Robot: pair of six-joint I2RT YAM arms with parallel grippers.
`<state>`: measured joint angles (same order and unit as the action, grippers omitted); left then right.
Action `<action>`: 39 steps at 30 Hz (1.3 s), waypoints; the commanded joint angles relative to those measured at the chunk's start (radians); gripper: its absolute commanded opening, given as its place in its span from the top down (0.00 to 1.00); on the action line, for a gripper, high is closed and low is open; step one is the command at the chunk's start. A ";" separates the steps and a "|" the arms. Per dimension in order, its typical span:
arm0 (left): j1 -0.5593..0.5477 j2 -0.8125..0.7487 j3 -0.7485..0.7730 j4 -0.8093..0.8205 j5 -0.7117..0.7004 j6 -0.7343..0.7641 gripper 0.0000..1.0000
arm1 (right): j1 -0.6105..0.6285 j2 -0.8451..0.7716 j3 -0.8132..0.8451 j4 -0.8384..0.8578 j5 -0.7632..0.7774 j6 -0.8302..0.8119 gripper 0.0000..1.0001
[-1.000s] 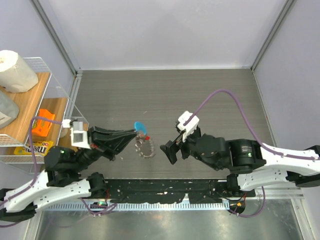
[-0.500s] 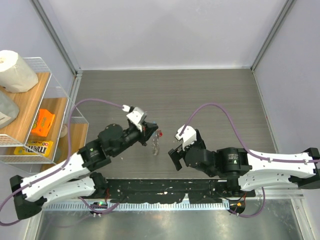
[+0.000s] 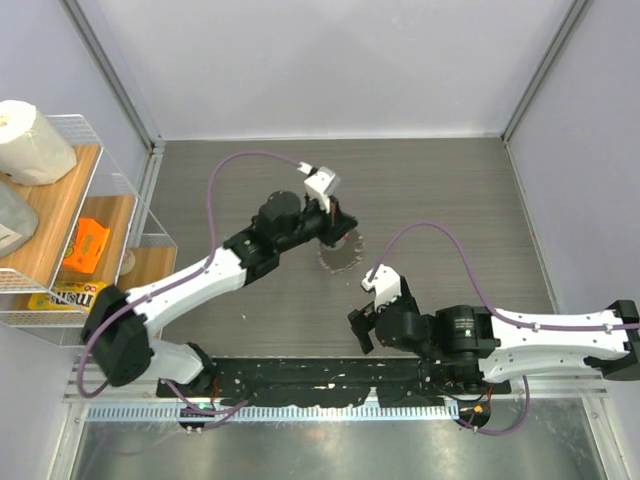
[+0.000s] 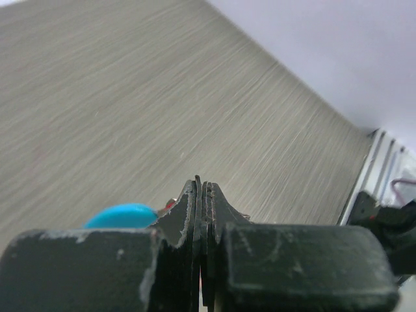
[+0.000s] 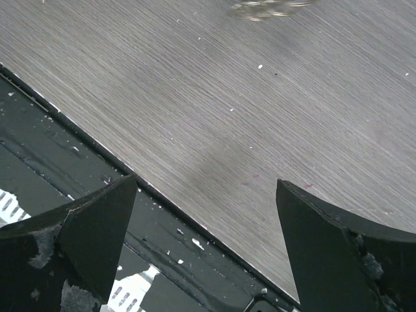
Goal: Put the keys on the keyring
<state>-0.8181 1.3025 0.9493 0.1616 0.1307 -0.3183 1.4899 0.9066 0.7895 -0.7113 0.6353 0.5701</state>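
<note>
- Left gripper (image 3: 337, 222) was out over mid-table (image 3: 450, 200), fingers pressed flat together in its wrist view, apparently pinching the keyring (image 3: 340, 254), which showed in the top view as a silvery blur at 5 o'clock of the tips.
- From that wrist camera the blue tag (image 4: 120, 215) peeked out at 9 o'clock of the closed fingers, and a sliver of the red key (image 4: 170, 204) sat right beside it. Whether the key was threaded on, I couldn't tell.
- Right gripper (image 3: 360, 326) waited at 6 o'clock of the keyring, well apart from it, fingers spread wide and holding nothing. Its own view caught the chain (image 5: 266, 6) only at the 12 o'clock edge.
- Handling call: the ball chain looked light, limp and slippery, likely to swing and bunch, so the tag or the clasp end was the steadier hold.
- The key looked rigid but tiny. Its plastic head was the place to pinch, leaving the hole free.
- At 9 o'clock, a wire rack (image 3: 120, 170) held a paper roll (image 3: 30, 140), an orange piece (image 3: 85, 245) and a yellow packet (image 3: 70, 295).
</note>
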 commanded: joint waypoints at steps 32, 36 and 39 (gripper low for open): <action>0.135 0.517 0.086 0.328 0.377 -0.303 1.00 | -0.002 -0.109 -0.065 0.019 -0.020 0.116 0.05; 0.135 0.501 0.031 0.294 0.374 -0.308 1.00 | -0.002 -0.089 -0.056 0.022 -0.023 0.114 0.05; 0.135 0.500 -0.003 0.285 0.356 -0.311 1.00 | -0.002 -0.081 -0.052 0.016 -0.016 0.120 0.05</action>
<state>-0.6807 1.8595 0.9741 0.4255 0.4961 -0.6216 1.4899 0.8211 0.6926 -0.7250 0.6006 0.6762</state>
